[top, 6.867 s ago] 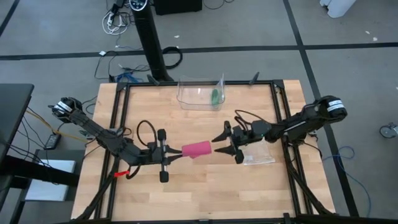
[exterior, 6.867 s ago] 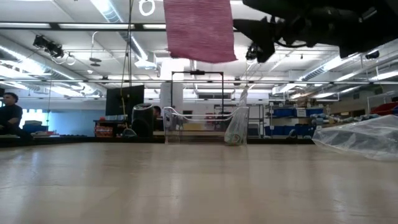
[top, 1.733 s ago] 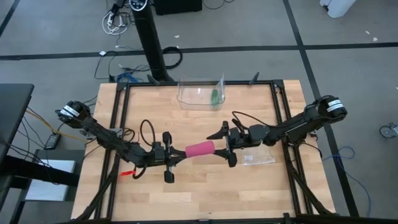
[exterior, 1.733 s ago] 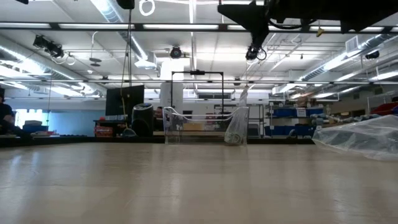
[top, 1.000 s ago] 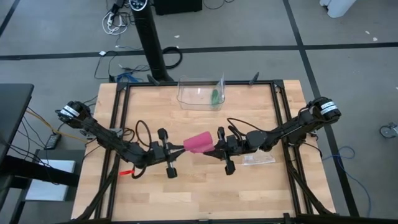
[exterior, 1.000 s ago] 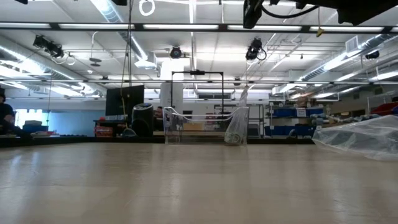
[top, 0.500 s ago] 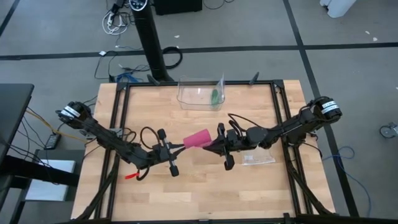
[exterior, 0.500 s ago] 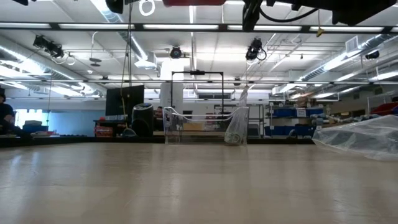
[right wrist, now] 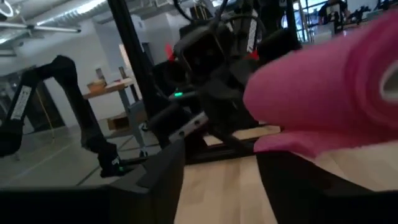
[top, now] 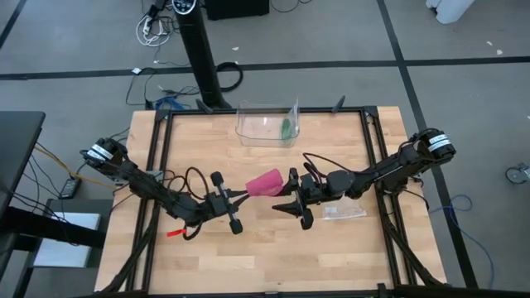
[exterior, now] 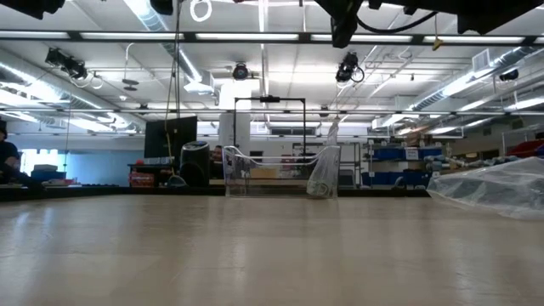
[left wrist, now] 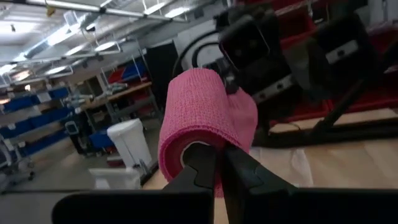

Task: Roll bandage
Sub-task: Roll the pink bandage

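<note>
We see the bandage [left wrist: 202,118] as matt, finely ribbed pink cloth, the table [top: 265,257] as pale smooth wood, our fingers [left wrist: 199,171] as dull black plastic.

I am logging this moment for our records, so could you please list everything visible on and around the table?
bandage: one, magenta-pink, rolled, held in the air over the middle of the table between the two hands.
clear container: one, transparent, at the far edge of the table, centre.
green item: one, small, inside the clear container at its right end.
clear plastic piece: one, flat, on the table under the right arm.
table: one, light wood with a black frame.
person: one, dark clothes, seated in the room at the low view's left edge.
left hand: shut on the bandage's left end.
right hand: open, at the bandage's right end.
</note>
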Motion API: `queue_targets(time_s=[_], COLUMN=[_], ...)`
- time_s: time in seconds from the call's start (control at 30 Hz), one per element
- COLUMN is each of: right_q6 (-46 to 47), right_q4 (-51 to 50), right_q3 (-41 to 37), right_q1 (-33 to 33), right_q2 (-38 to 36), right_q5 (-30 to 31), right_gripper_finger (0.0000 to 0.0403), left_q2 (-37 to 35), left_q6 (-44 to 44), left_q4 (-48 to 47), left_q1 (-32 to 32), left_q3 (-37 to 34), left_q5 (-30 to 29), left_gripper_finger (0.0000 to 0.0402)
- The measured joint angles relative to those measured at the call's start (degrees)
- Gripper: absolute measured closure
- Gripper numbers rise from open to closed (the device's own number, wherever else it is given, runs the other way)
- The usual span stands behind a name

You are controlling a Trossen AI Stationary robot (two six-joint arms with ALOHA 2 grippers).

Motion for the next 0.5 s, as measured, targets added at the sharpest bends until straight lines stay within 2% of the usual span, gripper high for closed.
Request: queue_targets(time_s=[0.23, 0.37, 0.5], right_q6=[-0.45, -1.66, -1.96], right_q4=[-3.15, -2.60, -3.82], right_q3=[0.01, 0.01, 0.01], right_q1=[0.06, 0.06, -0.64], right_q2=[0.02, 0.02, 0.02], right_q5=[1.83, 1.90, 3.44], right_gripper_finger=[0.0173, 0.0179, 0.0190], left_q2=[0.00, 0.00, -0.02], left_q6=[0.05, 0.03, -0.08], left_q4=[1.47, 1.51, 4.19], left_q1=[-0.04, -0.02, -0.04], left_q3=[0.00, 0.00, 0.00], left_q5=[2.84, 3.62, 6.81], left_gripper_finger=[0.0389, 0.0389, 0.0389])
